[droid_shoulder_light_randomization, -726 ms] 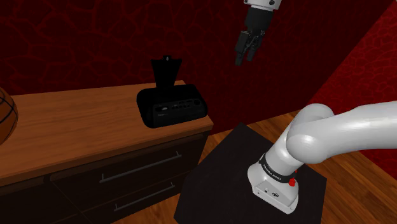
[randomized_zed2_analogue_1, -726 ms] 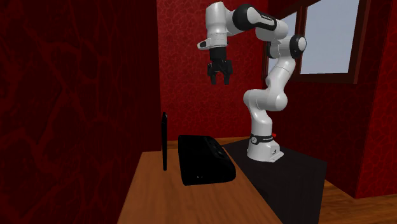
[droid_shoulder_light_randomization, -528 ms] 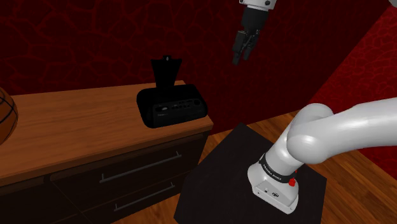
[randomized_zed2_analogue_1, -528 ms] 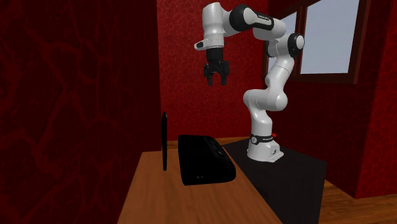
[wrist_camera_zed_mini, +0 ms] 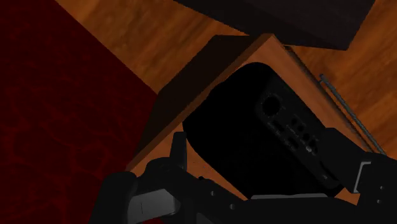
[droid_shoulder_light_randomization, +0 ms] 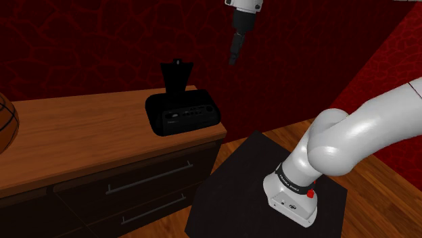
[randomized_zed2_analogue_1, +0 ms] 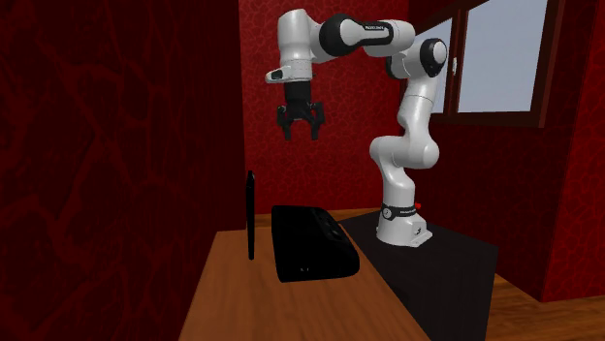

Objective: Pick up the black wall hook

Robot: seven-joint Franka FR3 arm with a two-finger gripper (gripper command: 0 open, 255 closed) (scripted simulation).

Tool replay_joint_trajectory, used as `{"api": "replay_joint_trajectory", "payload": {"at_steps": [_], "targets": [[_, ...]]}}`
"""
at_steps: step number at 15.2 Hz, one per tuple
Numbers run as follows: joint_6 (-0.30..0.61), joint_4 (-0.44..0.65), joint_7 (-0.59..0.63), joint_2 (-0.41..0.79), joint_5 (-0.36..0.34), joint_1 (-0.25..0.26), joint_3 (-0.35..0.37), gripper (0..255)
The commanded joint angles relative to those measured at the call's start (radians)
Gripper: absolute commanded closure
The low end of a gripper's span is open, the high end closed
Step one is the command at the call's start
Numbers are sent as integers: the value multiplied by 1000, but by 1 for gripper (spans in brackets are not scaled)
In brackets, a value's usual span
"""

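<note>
Pincer (randomized_zed2_analogue_1: 301,124) is wide open here, fingers clearly spread in the second exterior view, and it isn't gripping or touching anything. We see it hanging up high in the air, top middle of that frame, pointing down. In the shoulder view it sits at the top, just right of centre, against the red wall (droid_shoulder_light_randomization: 95,47). The black wall hook (droid_shoulder_light_randomization: 177,78) is standing upright at the back of the wooden dresser (droid_shoulder_light_randomization: 81,135), near the wall, well below the pincer and to its left in both outside views. What's crowding it is a black radio (droid_shoulder_light_randomization: 182,115) with buttons, parked just beside the hook, between it and the arm's stand (droid_shoulder_light_randomization: 230,196). A brown ball (droid_shoulder_light_randomization: 5,125) pokes in at the left edge of the shoulder view, well apart from all that.
</note>
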Motion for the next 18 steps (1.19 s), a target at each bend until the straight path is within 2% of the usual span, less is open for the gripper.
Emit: {"api": "replay_joint_trajectory", "payload": {"at_steps": [1, 7, 14, 15, 18], "targets": [[39, 43, -101, 78, -1, 22, -20, 0], [108, 205, -366, 296, 28, 76, -42, 0], [143, 417, -644, 529, 71, 114, -16, 0], [145, 438, -668, 549, 74, 116, -11, 0], [184, 404, -669, 555, 76, 116, -10, 0]]}}
